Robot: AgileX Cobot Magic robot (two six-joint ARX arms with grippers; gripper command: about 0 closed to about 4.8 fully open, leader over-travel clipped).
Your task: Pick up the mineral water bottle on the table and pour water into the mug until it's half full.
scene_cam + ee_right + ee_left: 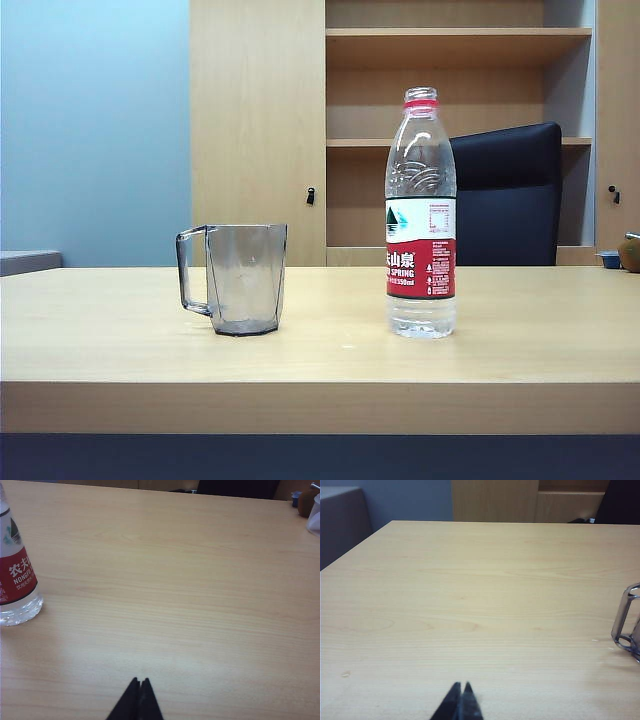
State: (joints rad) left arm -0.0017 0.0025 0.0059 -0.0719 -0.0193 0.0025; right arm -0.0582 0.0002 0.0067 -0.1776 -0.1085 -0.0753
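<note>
The mineral water bottle (421,215) stands upright and uncapped right of centre on the table (320,350), clear water in it. The smoky-grey mug (238,278) stands to its left, handle pointing left. Neither arm shows in the exterior view. My left gripper (461,684) is shut over bare wood near the front edge, with only the mug's handle (626,622) at the frame's side, well apart. The right gripper (139,680) is shut too and holds nothing; the bottle's (15,577) lower half stands far off to one side of it.
A dark office chair (507,195) and wooden shelving (430,90) stand behind the table. Small items sit at the table's far right corner (625,255), seen also as a brown object (306,502) beside a clear container (315,517).
</note>
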